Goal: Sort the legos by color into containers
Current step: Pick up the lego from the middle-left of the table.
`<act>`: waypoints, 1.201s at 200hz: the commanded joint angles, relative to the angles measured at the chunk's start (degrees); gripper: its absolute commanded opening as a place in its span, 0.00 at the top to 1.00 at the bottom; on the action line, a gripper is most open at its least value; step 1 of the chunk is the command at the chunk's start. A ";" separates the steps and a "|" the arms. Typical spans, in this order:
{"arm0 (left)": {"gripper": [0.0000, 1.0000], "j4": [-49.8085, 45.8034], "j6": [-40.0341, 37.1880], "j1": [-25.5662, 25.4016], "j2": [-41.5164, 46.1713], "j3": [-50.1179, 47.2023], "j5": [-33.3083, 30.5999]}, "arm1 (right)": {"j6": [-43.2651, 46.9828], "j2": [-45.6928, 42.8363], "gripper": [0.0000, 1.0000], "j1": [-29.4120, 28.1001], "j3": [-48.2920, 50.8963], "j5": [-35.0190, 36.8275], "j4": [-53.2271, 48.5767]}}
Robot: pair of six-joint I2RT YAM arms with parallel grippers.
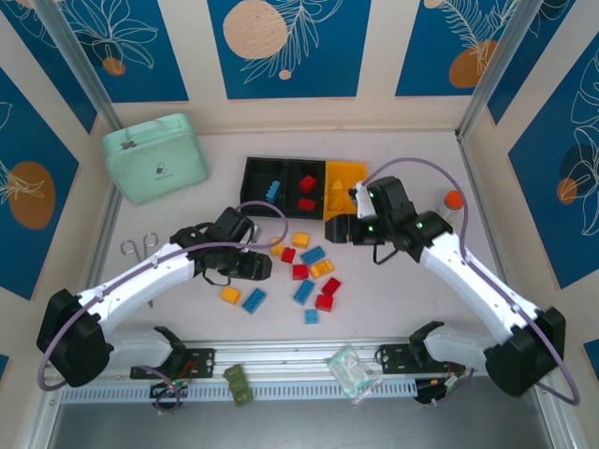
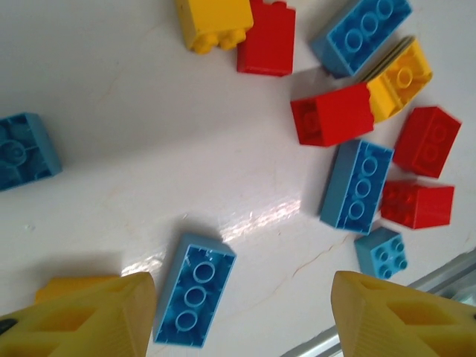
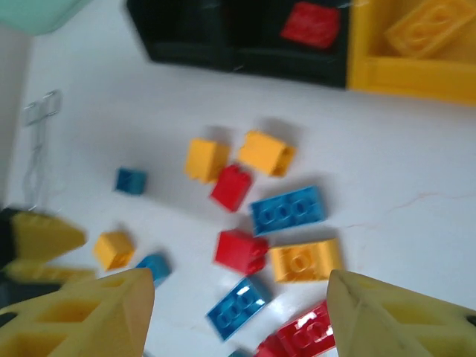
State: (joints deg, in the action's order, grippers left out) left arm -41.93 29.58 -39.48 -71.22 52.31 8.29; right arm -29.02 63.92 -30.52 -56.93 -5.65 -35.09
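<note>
1. Left gripper (image 2: 242,316): jaws apart, nothing clamped.
2. Target: a blue brick (image 2: 195,290) lies flat on the table under the gap, nearer one finger (image 2: 89,316) than the other.
3. Its long axis runs almost square to the closing line, so the jaws should meet its long sides after a small sideways correction.
4. Right gripper (image 3: 238,312): jaws apart, empty, with the loose legos (image 3: 286,210) ahead of it and the containers (image 3: 416,78) beyond them.
5. The left arm is the nearer one to the target.

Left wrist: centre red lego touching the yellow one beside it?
Touching. Left wrist view shows the red lego and yellow lego edge to edge, no gap between.
</note>
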 commanded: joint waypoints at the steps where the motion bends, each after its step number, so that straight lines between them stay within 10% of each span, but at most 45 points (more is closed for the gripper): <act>1: 0.36 -5.64 -5.17 0.46 -1.07 2.26 0.84 | 2.28 -5.01 0.34 -2.89 4.88 -9.16 1.07; 59: 0.33 -7.20 -7.48 -1.08 -5.27 1.47 1.64 | -0.68 -11.80 0.30 -12.89 13.83 -11.37 -0.57; 160: 0.35 -1.84 -7.45 -5.98 -15.81 -0.55 -1.22 | -5.59 -16.09 0.30 -13.84 19.24 -8.37 1.01; 240: 0.69 -1.29 -5.44 -9.38 -20.65 0.09 -5.57 | -6.11 -16.99 0.31 -13.60 20.23 -8.24 2.05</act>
State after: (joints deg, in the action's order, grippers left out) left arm -42.81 23.81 -48.29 -91.68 52.10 4.54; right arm -34.79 47.79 -43.92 -37.21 -13.67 -33.61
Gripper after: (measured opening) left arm 0.353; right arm 0.693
